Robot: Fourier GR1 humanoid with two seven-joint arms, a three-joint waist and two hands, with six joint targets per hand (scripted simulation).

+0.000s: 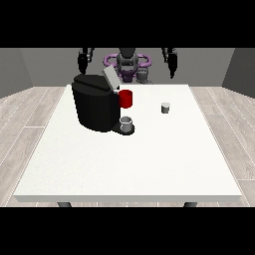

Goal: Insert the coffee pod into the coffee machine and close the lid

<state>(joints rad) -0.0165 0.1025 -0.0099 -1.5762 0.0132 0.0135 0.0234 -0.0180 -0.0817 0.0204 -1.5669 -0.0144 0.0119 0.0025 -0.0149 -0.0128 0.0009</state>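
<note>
Above the table's far edge, both hands (84, 60) (171, 59) hang empty.

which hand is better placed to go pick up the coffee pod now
Probably the robot's left, the hand at the view's right. The coffee pod sits on the table on that side, almost below it. The hand at the view's left hangs behind the coffee machine.

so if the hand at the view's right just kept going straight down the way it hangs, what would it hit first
Probably bare white table near its far edge. The hand at the view's right hangs fingers down, raised behind the table, and the coffee pod sits nearer the camera. Depth is unclear.
</note>
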